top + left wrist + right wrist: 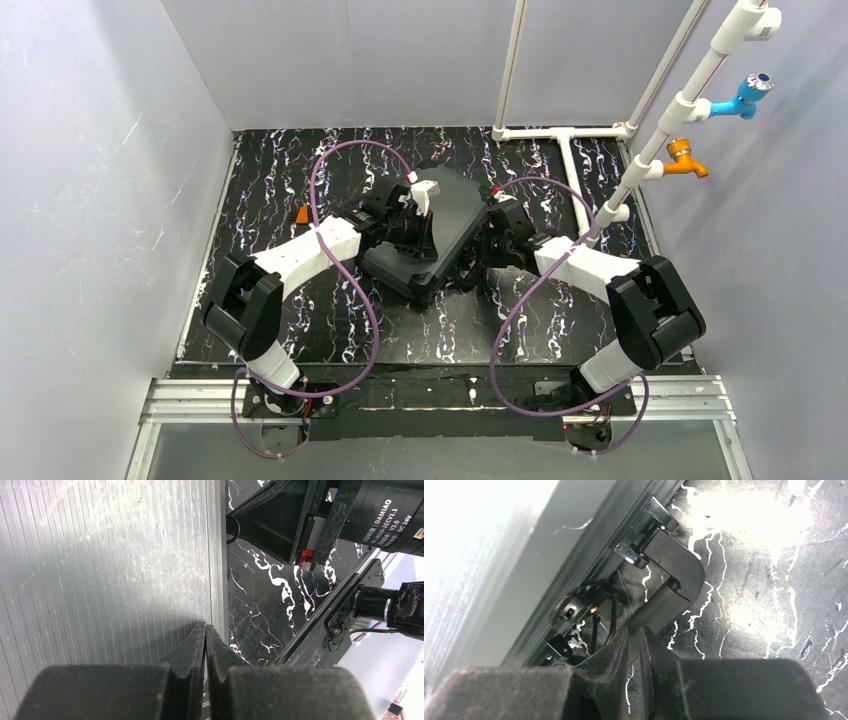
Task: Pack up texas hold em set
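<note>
One small orange object (pixel 302 214), too small to identify, lies on the black marble-patterned table (pixel 270 180), well left of everything else. Next comes the left gripper (pixel 206 630), its two jaws pressed tight together with nothing between them, at the edge of the ribbed lid (pixel 100 570) of the one black hard plastic case (pixel 455 205). The case sits closed at the table's middle, turned at an angle between the two arms. At its right side one black plastic handle (pixel 674 580) hangs on two black brackets (pixel 629 554). The right gripper (pixel 635 632) is at the handle's middle, jaws a narrow slit apart; whether they pinch it I cannot tell. Far right stands one white pipe frame (pixel 560 132) carrying one blue fitting (pixel 745 98) and one orange fitting (pixel 688 158)
</note>
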Robot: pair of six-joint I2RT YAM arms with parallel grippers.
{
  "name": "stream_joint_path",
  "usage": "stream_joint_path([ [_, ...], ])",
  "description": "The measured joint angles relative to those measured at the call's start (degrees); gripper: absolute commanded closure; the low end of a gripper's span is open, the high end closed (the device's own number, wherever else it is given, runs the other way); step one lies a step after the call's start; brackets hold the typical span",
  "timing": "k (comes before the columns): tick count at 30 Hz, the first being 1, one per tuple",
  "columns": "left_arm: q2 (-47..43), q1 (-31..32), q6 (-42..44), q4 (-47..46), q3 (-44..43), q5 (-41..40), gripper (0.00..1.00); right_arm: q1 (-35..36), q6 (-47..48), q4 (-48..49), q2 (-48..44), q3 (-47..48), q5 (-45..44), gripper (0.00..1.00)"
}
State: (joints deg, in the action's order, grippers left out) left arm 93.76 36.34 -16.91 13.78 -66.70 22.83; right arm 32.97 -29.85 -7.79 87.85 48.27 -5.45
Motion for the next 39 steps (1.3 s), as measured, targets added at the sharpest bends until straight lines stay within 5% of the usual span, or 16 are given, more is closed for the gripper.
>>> stream_joint_path([
  [39, -0.44, 0.07, 0.00, -0.63, 0.72, -0.13, 1.00, -0.37, -1.86, 0.20, 5.31, 5.53, 3.96, 0.78],
])
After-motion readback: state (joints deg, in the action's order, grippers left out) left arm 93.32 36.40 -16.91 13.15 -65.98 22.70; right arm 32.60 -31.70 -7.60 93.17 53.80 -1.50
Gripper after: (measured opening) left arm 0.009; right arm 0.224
